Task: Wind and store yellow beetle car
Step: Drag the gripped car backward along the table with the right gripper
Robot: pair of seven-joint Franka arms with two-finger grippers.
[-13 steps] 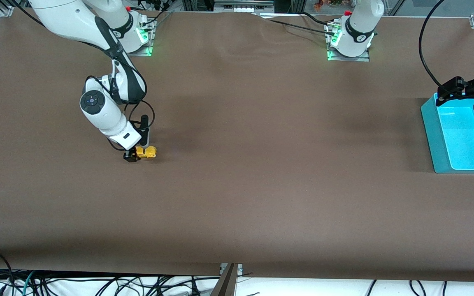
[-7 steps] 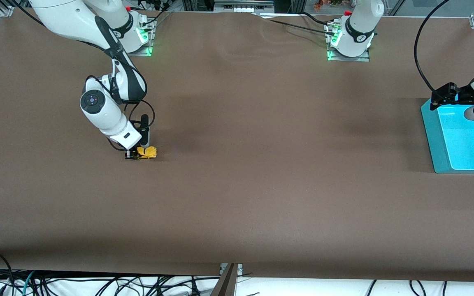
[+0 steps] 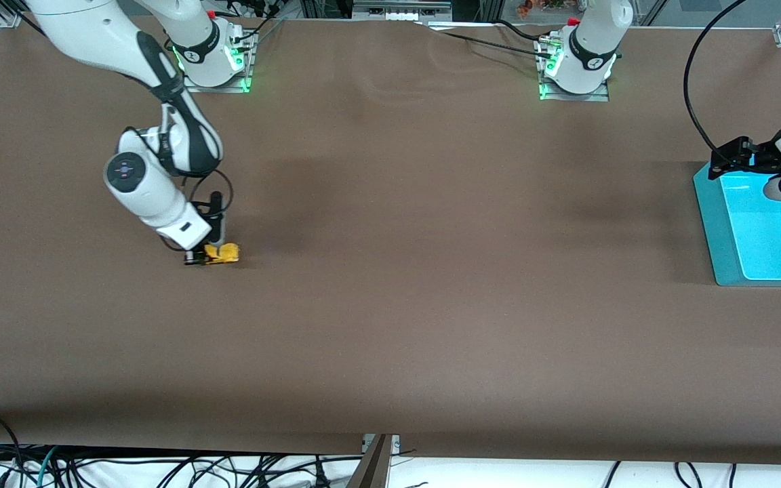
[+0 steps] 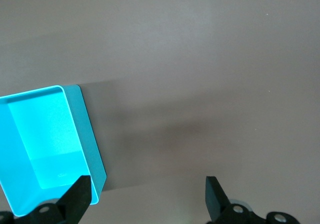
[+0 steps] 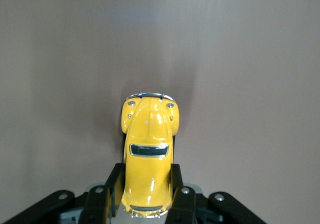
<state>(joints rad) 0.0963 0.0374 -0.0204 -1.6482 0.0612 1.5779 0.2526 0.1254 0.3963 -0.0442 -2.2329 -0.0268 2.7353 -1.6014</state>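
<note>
the right gripper (image 3: 195, 257) is down at the worktop (image 3: 431, 305) toward the right arm's end, with its jaws pinched on the back half of the yellow car (image 3: 222, 253). in the right wrist view the car (image 5: 148, 154) sits between the two fingers (image 5: 111, 189) with its nose sticking out free and what looks like its wheels on the cloth.

main worry as i see it: the grip is only on the rear of a small, rounded, glossy body. if the arm drags it to wind the motor, the free nose could swing sideways and the car could twist out of the jaws. press too hard and the wheels may just skid on the cloth instead of turning, so nothing gets wound. press too light and same story.

second thing: the blue bin (image 3: 750, 230) is well apart, all the way at the left arm's end. the left gripper (image 4: 147, 196) hangs over the bin's edge with its jaws spread wide and nothing in them, just waiting. if the car is let go to roll there, a slightly crooked release would probably send it off course or off the worktop edge.
</note>
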